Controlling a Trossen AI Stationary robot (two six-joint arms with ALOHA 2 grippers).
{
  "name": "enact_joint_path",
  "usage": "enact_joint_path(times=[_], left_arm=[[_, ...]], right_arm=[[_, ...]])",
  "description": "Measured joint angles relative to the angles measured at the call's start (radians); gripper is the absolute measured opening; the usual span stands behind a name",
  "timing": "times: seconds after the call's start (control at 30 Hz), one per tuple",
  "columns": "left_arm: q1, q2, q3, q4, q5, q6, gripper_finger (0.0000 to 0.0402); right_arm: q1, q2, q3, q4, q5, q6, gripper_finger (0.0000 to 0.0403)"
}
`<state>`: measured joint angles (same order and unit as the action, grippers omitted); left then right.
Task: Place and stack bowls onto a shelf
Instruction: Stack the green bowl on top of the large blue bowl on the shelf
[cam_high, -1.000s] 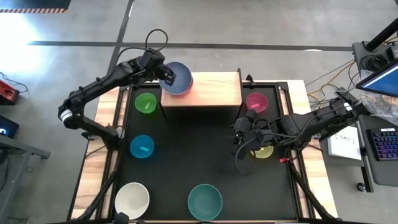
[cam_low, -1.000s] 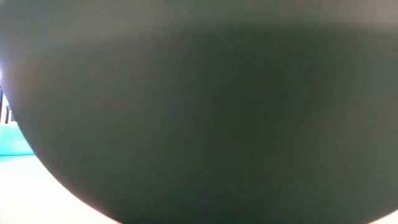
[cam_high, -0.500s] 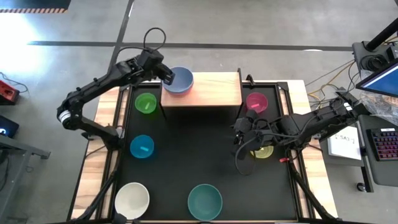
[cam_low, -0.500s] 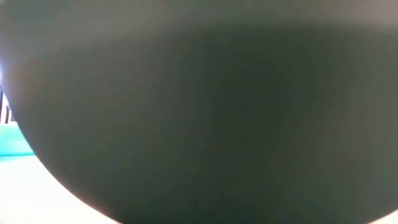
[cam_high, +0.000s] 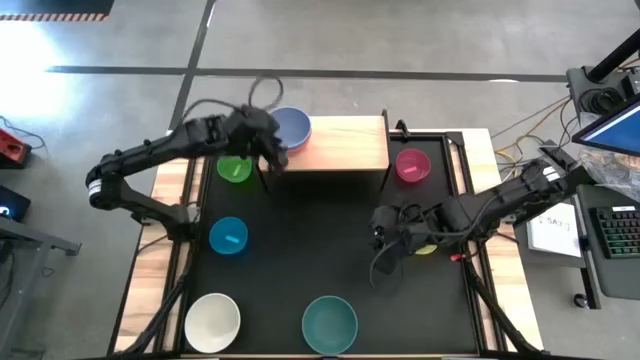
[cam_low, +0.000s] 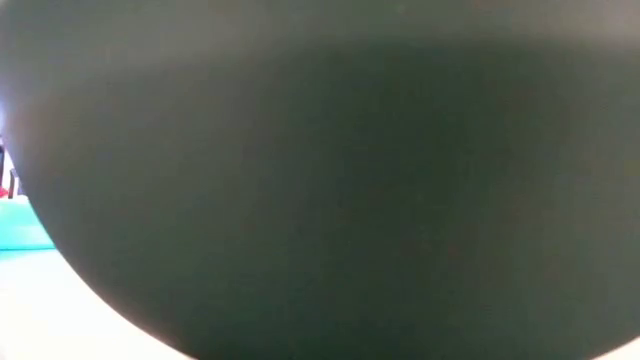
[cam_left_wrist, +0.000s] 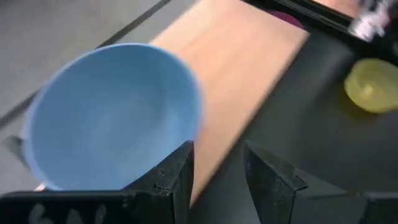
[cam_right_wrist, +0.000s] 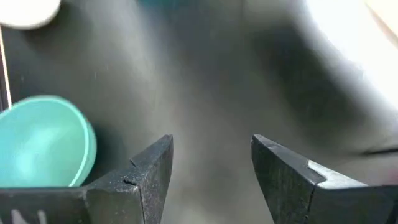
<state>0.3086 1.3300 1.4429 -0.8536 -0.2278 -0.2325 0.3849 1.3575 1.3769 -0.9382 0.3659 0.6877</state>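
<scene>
The slate blue bowl (cam_high: 291, 127) (cam_left_wrist: 112, 118) stands on its base on the left end of the light-wood shelf (cam_high: 335, 145) (cam_left_wrist: 249, 56). My left gripper (cam_high: 272, 155) (cam_left_wrist: 217, 149) hovers open just off the shelf's near left corner, beside the bowl, with nothing between its fingers. My right gripper (cam_high: 383, 240) (cam_right_wrist: 211, 140) hangs open over the black mat, right of centre, also holding nothing. On the mat sit the green (cam_high: 235, 168), blue (cam_high: 228, 236), cream white (cam_high: 213, 322), teal (cam_high: 330, 323) (cam_right_wrist: 43, 149), pink (cam_high: 412, 165) and yellow (cam_left_wrist: 372, 84) bowls.
The shelf's middle and right end (cam_high: 350, 145) are bare wood. My right arm (cam_high: 480, 205) covers most of the yellow bowl in the high view. A dark blurred shape close to the lens fills the low view. A desk with a keyboard (cam_high: 615, 230) stands beyond the table's right edge.
My left gripper has let go of the slate blue bowl's rim and drawn back off the shelf toward the table's near edge. The bowl stays on the shelf's left end. My right gripper has gone a little toward the near edge, still open.
</scene>
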Motion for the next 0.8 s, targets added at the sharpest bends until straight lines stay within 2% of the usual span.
enact_joint_path(times=[0.1,0.23,0.37,0.57,0.8], left_arm=[[-0.093,0.001,0.000,-0.022,-0.073,-0.011,0.0121],[-0.160,-0.001,0.000,-0.104,-0.088,-0.062,0.0121],[-0.200,-0.002,0.000,-0.177,-0.108,-0.110,0.0121],[-0.246,-0.003,0.000,-0.207,-0.130,-0.126,0.0121],[-0.301,-0.003,0.000,-0.266,-0.130,-0.137,0.0121]], right_arm=[[0.019,0.040,0.000,0.001,-0.059,0.057,0.0205],[0.051,0.110,-0.001,0.012,-0.138,0.170,0.0205],[0.070,0.180,-0.001,0.021,-0.207,0.310,0.0205],[0.100,0.256,-0.001,0.180,-0.288,0.405,0.0205],[0.134,0.327,0.006,0.257,-0.314,0.508,0.0205]])
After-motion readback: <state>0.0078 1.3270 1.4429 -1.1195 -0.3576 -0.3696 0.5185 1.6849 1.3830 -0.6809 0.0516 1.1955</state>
